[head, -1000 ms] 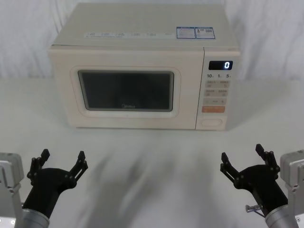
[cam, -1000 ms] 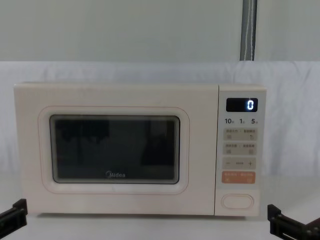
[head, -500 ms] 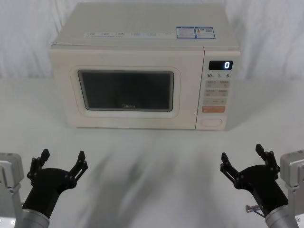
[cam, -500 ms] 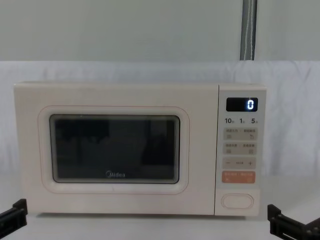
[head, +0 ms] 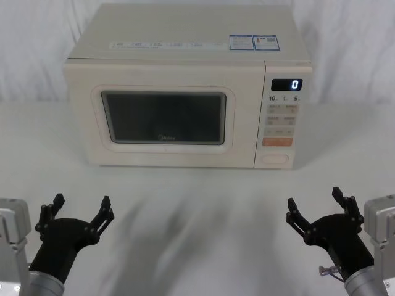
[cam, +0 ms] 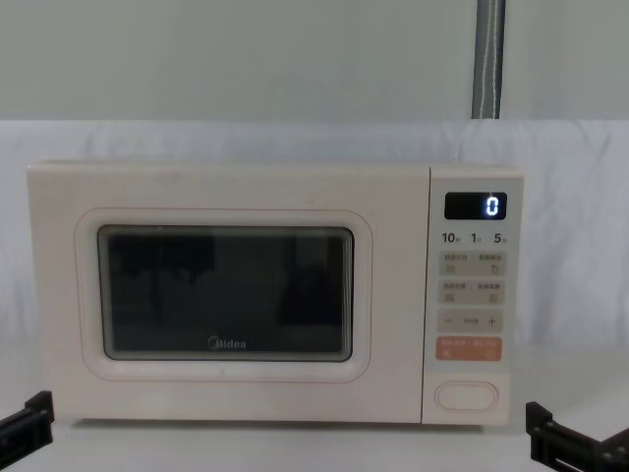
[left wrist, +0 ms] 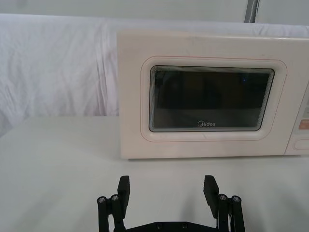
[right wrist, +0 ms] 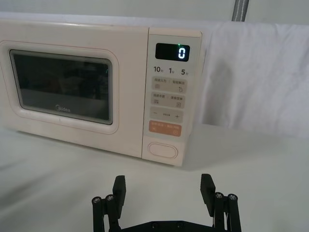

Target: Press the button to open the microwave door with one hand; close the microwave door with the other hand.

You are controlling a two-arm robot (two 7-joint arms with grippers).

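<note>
Microwave door (head: 163,117) sits shut and flush in the upper middle of my head view: big cream-white panel, raised frame, dark rounded-corner window, tiny grey Midea logo under the glass. Right of it is the narrow control panel (head: 282,120), display (head: 286,84) showing a single 0. At the bottom of that panel is the button (head: 274,159), a wide cream oval with a thin outlined rim, right below the orange key (head: 276,142).

Counting things: one microwave, one door, one oval button, one orange key, two grippers.

Left gripper (head: 79,209) hangs at the lower left of the head view, fingers spread wide, holding nothing, well short of the door. Right gripper (head: 316,203) mirrors it at the lower right, also splayed wide with nothing between the fingers, well apart from the button. Everything stands on a white table (head: 197,203).
</note>
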